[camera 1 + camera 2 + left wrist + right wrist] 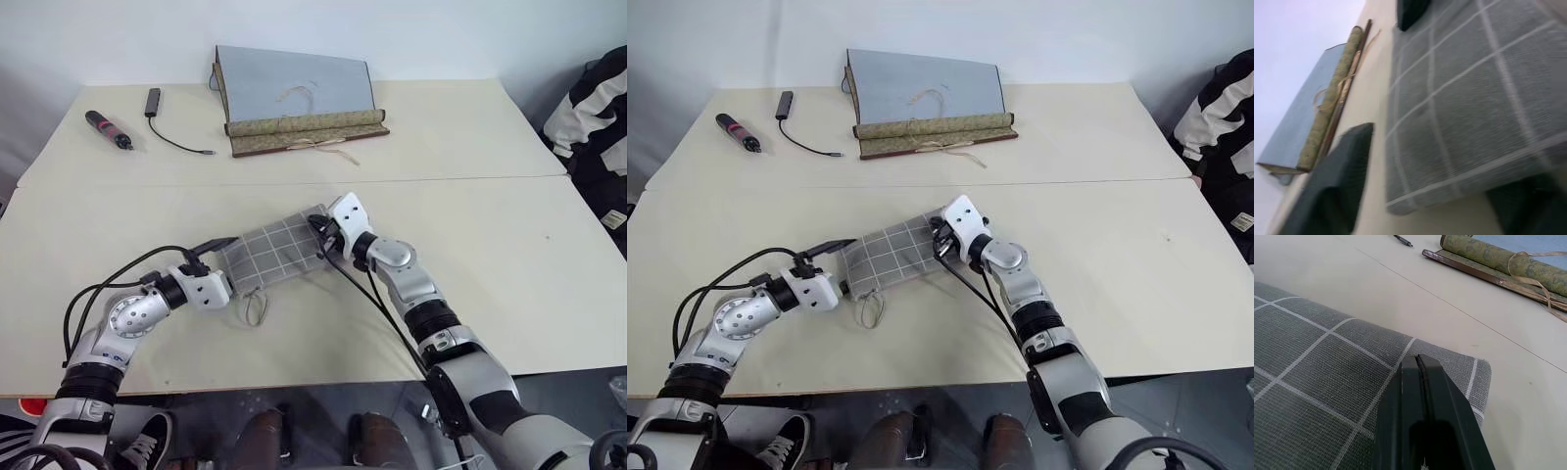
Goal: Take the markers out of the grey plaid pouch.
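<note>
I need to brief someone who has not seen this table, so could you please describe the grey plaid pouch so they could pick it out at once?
On the near half of the cream table, between the two grippers, lies the pouch: a flat grey fabric rectangle with thin white grid lines and a small loop strap. The scroll mat at the far edge is plain grey-blue with an olive roll, without any grid.

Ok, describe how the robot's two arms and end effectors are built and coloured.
Both arms have silver-grey and white segments with black joint rings. The left arm trails looping black cables; a black cable runs along the right arm. The left end effector and the right end effector each have two matte black fingers.
</note>
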Available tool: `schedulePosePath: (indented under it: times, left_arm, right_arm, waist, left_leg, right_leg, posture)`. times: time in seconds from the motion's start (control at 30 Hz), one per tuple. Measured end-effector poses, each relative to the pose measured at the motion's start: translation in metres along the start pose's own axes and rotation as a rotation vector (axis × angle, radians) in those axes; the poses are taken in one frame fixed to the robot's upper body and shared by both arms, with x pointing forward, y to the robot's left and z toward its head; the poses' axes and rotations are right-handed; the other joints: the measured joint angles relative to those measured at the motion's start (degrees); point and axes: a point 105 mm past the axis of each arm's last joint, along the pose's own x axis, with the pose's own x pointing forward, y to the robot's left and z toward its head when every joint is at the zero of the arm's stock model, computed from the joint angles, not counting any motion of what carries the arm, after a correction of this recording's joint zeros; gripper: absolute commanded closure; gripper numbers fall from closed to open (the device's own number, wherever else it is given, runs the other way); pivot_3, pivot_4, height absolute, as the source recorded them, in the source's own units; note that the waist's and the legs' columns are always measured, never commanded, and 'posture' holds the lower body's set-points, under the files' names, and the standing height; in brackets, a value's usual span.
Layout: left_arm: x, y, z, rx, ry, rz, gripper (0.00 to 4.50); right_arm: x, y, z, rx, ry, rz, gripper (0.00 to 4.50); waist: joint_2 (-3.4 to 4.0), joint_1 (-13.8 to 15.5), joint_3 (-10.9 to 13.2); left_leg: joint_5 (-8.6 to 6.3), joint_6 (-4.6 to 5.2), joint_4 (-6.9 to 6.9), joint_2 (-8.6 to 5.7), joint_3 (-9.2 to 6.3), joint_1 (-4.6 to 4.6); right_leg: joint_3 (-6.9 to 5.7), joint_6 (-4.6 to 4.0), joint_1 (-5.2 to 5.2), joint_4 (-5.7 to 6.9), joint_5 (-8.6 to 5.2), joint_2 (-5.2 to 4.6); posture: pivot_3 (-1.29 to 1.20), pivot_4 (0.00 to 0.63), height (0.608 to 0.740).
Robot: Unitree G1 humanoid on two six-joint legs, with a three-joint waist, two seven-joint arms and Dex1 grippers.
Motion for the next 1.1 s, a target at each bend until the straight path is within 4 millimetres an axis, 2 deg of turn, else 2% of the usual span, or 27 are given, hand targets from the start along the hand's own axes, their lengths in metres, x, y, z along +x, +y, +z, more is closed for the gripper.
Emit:
schedulePosePath:
  times: [0.23,0.27,0.3,0.4,0.57,0.67,0.73,0.8,0.87,1.0,1.1]
  left_arm:
    - [-0.002,0.008,0.007,0.013,-0.041,0.026,4.38]
    - [-0.003,0.007,0.008,0.012,-0.047,0.029,4.47]
    - [-0.003,0.007,0.009,0.011,-0.048,0.028,4.47]
    - [-0.005,0.006,0.012,-0.006,-0.057,0.033,4.5]
    - [-0.003,0.006,0.012,-0.066,-0.028,0.042,4.5]
    - [0.0,0.005,0.015,-0.055,-0.015,0.031,4.5]
    - [0.004,0.005,0.018,-0.047,-0.001,0.036,4.5]
    - [0.01,0.007,0.021,-0.054,0.016,0.06,4.5]
    - [0.013,0.008,0.021,-0.085,0.038,0.086,4.5]
    - [0.02,0.01,0.022,-0.055,0.059,0.084,4.5]
    - [0.028,0.014,0.026,0.011,0.055,0.079,4.5]
  right_arm:
    - [-0.002,-0.002,-0.001,0.006,0.001,-0.009,4.5]
    - [-0.002,-0.002,-0.001,0.007,0.002,-0.009,4.5]
    - [-0.002,-0.002,-0.001,0.007,0.002,-0.009,4.5]
    - [-0.004,-0.002,0.0,0.043,-0.007,0.003,3.92]
    - [-0.018,0.001,0.013,0.205,-0.066,0.082,2.34]
    - [-0.036,0.008,0.038,0.27,-0.129,0.211,1.33]
    - [-0.059,0.017,0.049,0.315,-0.129,0.328,0.68]
    - [-0.095,0.035,0.045,0.387,-0.047,0.472,0.68]
    - [-0.116,0.053,0.032,0.456,0.043,0.562,0.68]
    - [-0.12,0.076,0.018,0.488,0.135,0.609,0.68]
    - [-0.101,0.085,0.004,0.533,0.157,0.527,0.68]
  waist:
    - [0.02,-0.16,-0.02]
    - [0.03,-0.18,-0.03]
    - [0.03,-0.21,-0.03]
    - [0.03,-0.25,-0.03]
    - [0.03,-0.19,-0.03]
    - [0.03,0.0,-0.03]
    - [0.01,0.36,-0.04]
    - [-0.01,1.38,-0.05]
    - [-0.04,1.47,-0.07]
    - [-0.06,1.29,-0.07]
    - [-0.07,1.43,-0.08]
  left_leg:
    - [-0.01,0.02,-0.01,0.01,0.01,0.02]
    - [-0.01,0.02,-0.01,0.01,0.01,0.03]
    - [-0.01,0.02,-0.01,0.01,0.02,0.03]
    - [-0.02,0.04,-0.01,0.02,0.03,0.02]
    - [-0.04,0.09,0.0,0.02,0.05,-0.02]
    - [-0.07,0.13,0.0,0.0,0.04,-0.03]
    - [-0.14,0.17,0.02,0.0,0.01,-0.03]
    - [-0.39,0.08,0.06,0.0,0.01,-0.06]
    - [-0.56,0.14,0.12,0.04,0.02,-0.08]
    - [-0.56,0.11,0.18,0.15,0.25,-0.06]
    - [-0.38,-0.17,0.18,0.16,0.31,-0.1]
  right_leg:
    - [-0.01,0.0,0.0,0.0,0.0,-0.01]
    - [-0.01,0.0,0.0,0.0,0.0,-0.01]
    - [-0.01,0.0,0.0,0.0,0.0,-0.01]
    - [-0.02,0.0,-0.01,-0.01,0.0,-0.01]
    - [-0.02,0.0,-0.03,-0.04,0.0,-0.02]
    - [-0.03,0.01,-0.03,-0.07,0.01,-0.06]
    - [-0.04,0.02,0.0,-0.11,0.01,-0.09]
    - [-0.07,0.02,0.04,-0.22,0.01,-0.14]
    - [-0.14,0.03,0.08,-0.33,0.02,-0.17]
    - [-0.13,-0.01,-0.09,-0.36,0.06,-0.14]
    - [-0.13,-0.03,-0.18,-0.27,0.08,-0.12]
  posture:
    - [0.0,0.15,0.74]
    - [0.0,0.15,0.74]
    - [0.0,0.15,0.74]
    - [0.0,0.15,0.74]
    - [0.0,0.15,0.74]
    - [0.0,0.15,0.74]
    - [0.0,0.15,0.74]
    - [0.0,0.15,0.74]
    - [0.0,0.15,0.74]
    - [0.0,0.15,0.74]
    - [0.0,0.15,0.74]
